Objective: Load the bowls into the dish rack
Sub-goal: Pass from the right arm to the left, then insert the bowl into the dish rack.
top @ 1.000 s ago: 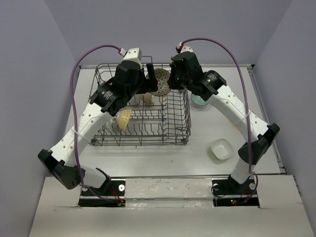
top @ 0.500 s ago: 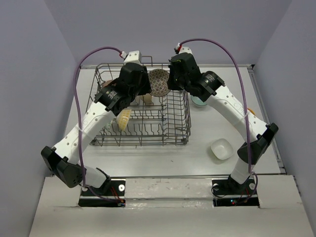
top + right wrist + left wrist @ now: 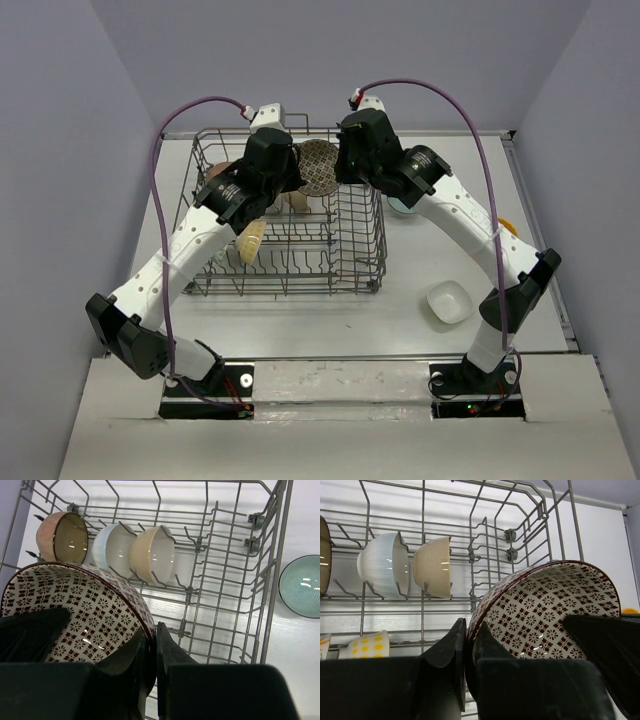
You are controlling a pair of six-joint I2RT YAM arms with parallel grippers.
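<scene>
A brown-and-white patterned bowl (image 3: 318, 167) (image 3: 550, 605) (image 3: 75, 605) hangs tilted on edge above the back of the dish rack (image 3: 380, 250) (image 3: 485, 540) (image 3: 270, 570). My left gripper (image 3: 298, 170) (image 3: 469, 635) is shut on its left rim. My right gripper (image 3: 340, 165) (image 3: 152, 640) is shut on the opposite rim. Inside the rack, a brownish bowl (image 3: 62, 537), a white bowl (image 3: 380, 565) (image 3: 112, 545) and a beige bowl (image 3: 434, 567) (image 3: 152, 555) stand on edge in the back row. A yellow-patterned bowl (image 3: 250, 242) (image 3: 367, 645) stands nearer the front.
A pale teal bowl (image 3: 405, 205) (image 3: 300, 586) sits on the table just right of the rack, partly under my right arm. A squarish white bowl (image 3: 449, 301) lies at the front right. An orange object (image 3: 507, 225) peeks out behind the right forearm.
My left gripper came in from the left and closed on the patterned bowl's rim. The right gripper shifted the bowl slightly left and kept its hold.
</scene>
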